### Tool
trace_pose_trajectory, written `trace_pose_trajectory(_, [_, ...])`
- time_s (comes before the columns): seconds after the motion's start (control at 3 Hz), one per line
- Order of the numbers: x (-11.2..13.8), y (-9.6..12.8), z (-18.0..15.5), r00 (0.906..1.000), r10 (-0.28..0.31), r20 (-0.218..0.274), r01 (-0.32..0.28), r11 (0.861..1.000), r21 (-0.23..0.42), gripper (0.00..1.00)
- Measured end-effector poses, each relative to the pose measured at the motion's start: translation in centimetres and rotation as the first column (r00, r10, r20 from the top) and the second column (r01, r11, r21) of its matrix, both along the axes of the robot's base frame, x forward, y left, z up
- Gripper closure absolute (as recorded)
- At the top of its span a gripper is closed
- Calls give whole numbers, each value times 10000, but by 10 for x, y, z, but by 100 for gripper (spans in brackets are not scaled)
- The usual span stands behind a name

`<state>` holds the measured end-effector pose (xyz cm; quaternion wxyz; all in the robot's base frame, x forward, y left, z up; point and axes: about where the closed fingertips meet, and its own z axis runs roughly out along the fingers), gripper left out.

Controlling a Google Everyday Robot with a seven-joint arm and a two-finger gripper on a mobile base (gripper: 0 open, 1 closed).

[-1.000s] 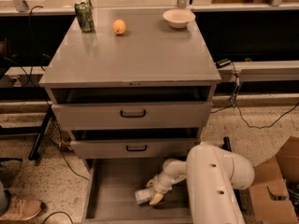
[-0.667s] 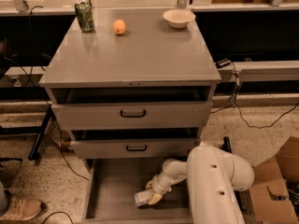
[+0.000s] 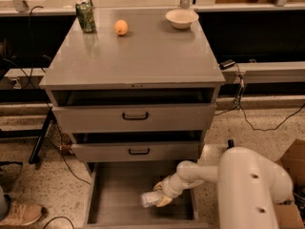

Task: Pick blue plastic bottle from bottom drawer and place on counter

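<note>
The bottom drawer (image 3: 114,194) of the grey cabinet is pulled out, plain grey inside. The blue plastic bottle (image 3: 150,199) is held in my gripper, lifted off the drawer's floor, pale and clear. My gripper (image 3: 162,194) reaches down into the drawer from the right on a white arm (image 3: 248,185) and sits right at the bottle's right end, holding it. The counter (image 3: 138,51) is the glossy grey top of the cabinet, well above the gripper.
On the counter's far edge stand a green patterned can (image 3: 86,16), an orange fruit (image 3: 121,27) and a white bowl (image 3: 181,18). Two upper drawers with black handles (image 3: 135,116) are slightly open. A cardboard box (image 3: 293,166) is at right, a shoe (image 3: 19,213) at bottom left.
The gripper has closed on the bottle and risen a little with it; the bottle sits perhaps slightly higher against the gripper.
</note>
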<state>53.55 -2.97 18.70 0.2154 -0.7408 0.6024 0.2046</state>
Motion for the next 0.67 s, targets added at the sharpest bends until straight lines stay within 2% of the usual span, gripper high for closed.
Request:
trace_pose_trajectory(0.33, [-6,-26,65,9975,-265,660,276,9995,-146,100])
trace_pose_trajectory(0.67, [-21,-44,139,9915,-231,1278,263,9994,-238,100])
